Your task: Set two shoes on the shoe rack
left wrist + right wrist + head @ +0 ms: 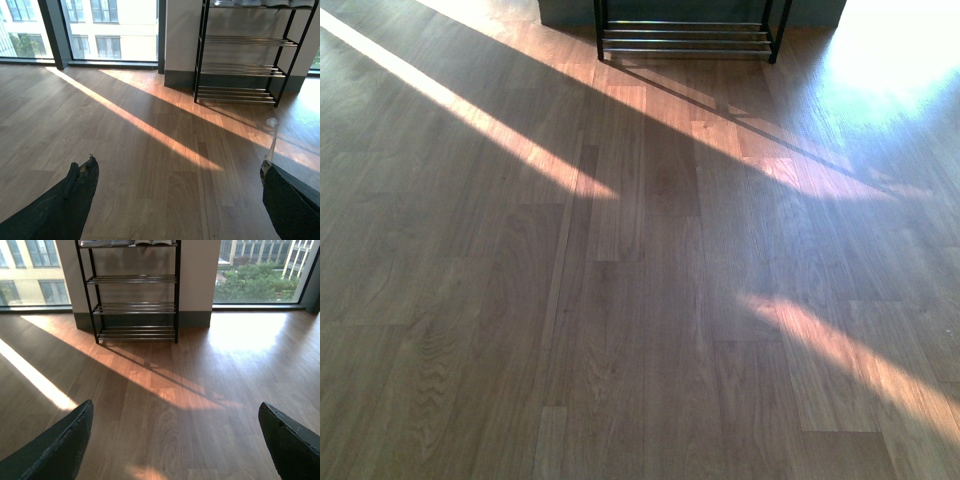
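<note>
- Left gripper point(175, 200) and right gripper point(175, 440) are both standing wide apart, carrying nothing.
- Shoe rack point(135, 290) is standing against the far wall, rods running sideways along it.
- Soles point(127, 242) are just showing on its top tier; toe direction cannot be told.
- Judgement: both arms are best withdrawing straight, avoiding the rack's frame.

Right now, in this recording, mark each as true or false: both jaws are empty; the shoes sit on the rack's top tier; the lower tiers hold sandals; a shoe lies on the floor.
1. Both sets of jaws are open and empty. True.
2. Shoes sit on the top tier of the shoe rack. True.
3. The lower tiers hold sandals. False: their rods are bare.
4. A shoe lies on the wooden floor. False: none shows there.
</note>
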`<act>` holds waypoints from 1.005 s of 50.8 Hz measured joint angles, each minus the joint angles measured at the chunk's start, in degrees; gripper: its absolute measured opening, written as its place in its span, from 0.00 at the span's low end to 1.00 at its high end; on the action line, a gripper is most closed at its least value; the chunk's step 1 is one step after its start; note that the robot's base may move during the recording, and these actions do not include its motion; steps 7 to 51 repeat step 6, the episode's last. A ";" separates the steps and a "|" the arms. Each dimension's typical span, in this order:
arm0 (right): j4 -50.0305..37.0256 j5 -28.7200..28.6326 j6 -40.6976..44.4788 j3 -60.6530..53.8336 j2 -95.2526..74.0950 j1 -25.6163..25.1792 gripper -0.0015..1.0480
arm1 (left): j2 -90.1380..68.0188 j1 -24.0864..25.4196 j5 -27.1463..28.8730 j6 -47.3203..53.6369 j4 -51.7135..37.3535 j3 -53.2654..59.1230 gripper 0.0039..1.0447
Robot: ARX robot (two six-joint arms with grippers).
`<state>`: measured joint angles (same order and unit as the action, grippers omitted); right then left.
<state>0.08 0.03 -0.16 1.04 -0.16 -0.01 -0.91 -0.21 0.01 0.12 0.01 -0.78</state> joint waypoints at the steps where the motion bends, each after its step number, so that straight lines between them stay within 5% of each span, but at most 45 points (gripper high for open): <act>1: 0.00 -0.02 0.00 0.00 0.00 0.00 0.91 | 0.00 0.00 0.00 0.00 0.00 0.00 0.91; 51: 0.00 -0.02 0.00 0.00 0.00 0.00 0.91 | 0.00 0.00 0.00 0.00 0.00 0.00 0.91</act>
